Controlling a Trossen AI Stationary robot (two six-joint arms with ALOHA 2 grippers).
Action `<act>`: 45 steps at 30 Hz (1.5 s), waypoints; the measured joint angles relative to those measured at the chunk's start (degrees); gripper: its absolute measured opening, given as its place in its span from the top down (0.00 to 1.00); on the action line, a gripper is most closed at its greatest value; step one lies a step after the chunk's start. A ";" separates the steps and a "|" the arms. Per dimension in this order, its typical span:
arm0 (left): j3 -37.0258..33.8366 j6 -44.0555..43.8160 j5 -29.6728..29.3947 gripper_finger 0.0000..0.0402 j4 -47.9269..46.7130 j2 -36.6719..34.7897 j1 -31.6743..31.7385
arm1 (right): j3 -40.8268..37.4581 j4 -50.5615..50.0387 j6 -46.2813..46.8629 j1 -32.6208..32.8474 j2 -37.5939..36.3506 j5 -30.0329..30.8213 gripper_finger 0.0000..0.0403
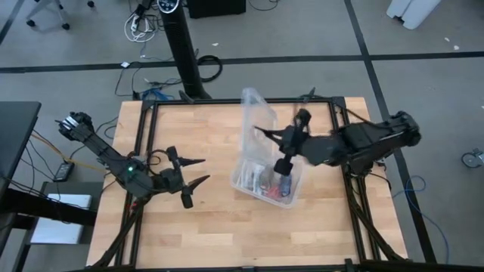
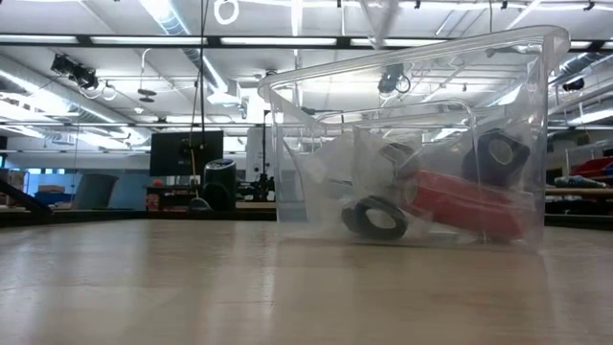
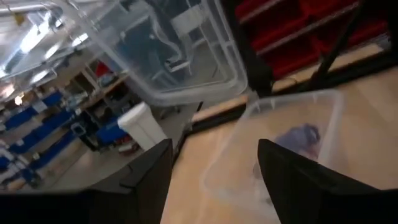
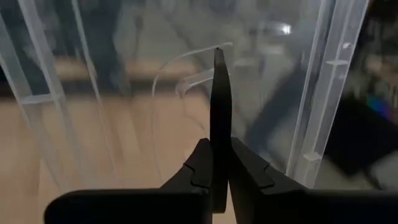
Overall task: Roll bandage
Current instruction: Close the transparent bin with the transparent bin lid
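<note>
A clear plastic tub (image 1: 295,189) stands on the table right of centre. Inside it lie dark rolls (image 2: 375,218) and a red item (image 2: 469,206); which of them is the bandage I cannot tell. The tub's clear lid (image 1: 253,113) is raised above it and shows in the left wrist view as lid (image 3: 161,68) over tub (image 3: 280,143). My right gripper (image 1: 259,130) is shut at the lid. My left gripper (image 1: 189,180) hangs open to the left of the tub, pointing at it, with nothing between its fingers (image 3: 155,174). My right gripper meets the raised lid with the tips of its shut fingers (image 4: 219,68), where a thin clear edge (image 4: 193,62) runs into them. The fingers come from the table's right side, slanting a little down. The lid stands tilted up, lifted off the tub's rim.
A dark frame (image 1: 144,121) runs round the wooden tabletop. Bare wood (image 1: 204,227) lies left of and in front of the tub. A black post (image 1: 181,45) stands behind the far edge.
</note>
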 joint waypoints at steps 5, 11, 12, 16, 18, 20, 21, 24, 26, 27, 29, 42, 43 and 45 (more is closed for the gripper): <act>-0.04 -9.96 1.54 0.40 -8.95 0.03 2.01 | 12.47 -26.75 18.76 -1.79 8.88 -7.97 0.94; -0.04 -15.11 3.06 0.40 -13.26 0.04 2.72 | 22.34 -44.57 29.29 -5.18 19.34 -22.85 0.94; -0.07 -15.13 3.23 0.40 -13.35 0.07 2.70 | 23.54 -46.12 30.06 -5.79 20.60 -25.92 0.94; -0.04 -16.13 3.39 0.40 -15.41 0.05 2.70 | 25.66 -47.77 31.23 -7.82 24.30 -36.30 0.94; -0.20 -17.00 3.37 0.40 -16.60 0.04 2.68 | 25.66 -48.10 31.24 -9.01 25.34 -40.53 0.94; -2.16 -17.79 3.35 0.40 -15.13 -0.02 2.68 | 25.64 -47.98 30.83 -9.92 25.89 -42.17 0.94; -3.66 -17.78 3.35 0.40 -14.02 0.00 2.66 | 25.43 -47.90 30.26 -10.29 26.00 -42.94 0.94; -8.31 -17.76 3.36 0.40 -8.19 0.06 2.66 | 25.23 -48.07 28.18 -11.47 26.48 -43.78 0.94; -10.81 -17.79 3.37 0.40 -3.77 0.02 2.66 | 25.07 -47.95 26.24 -11.83 26.90 -44.05 0.94; -11.91 -17.77 3.38 0.40 -1.86 0.02 2.66 | 25.05 -47.99 25.30 -11.89 27.08 -44.33 0.94; -13.53 -17.63 3.38 0.40 1.21 0.02 2.66 | 25.09 -48.07 24.15 -11.86 27.72 -44.64 0.94; -15.02 -15.62 5.56 0.40 7.20 0.00 2.52 | 21.25 -46.59 22.11 -14.48 30.66 -45.70 0.94; -15.02 -15.57 5.56 0.40 7.22 0.00 2.52 | 21.25 -46.49 21.93 -14.68 30.66 -45.71 0.94; -15.02 -15.68 5.56 0.40 7.15 0.00 2.52 | 21.25 -45.87 20.71 -14.85 30.64 -46.69 0.94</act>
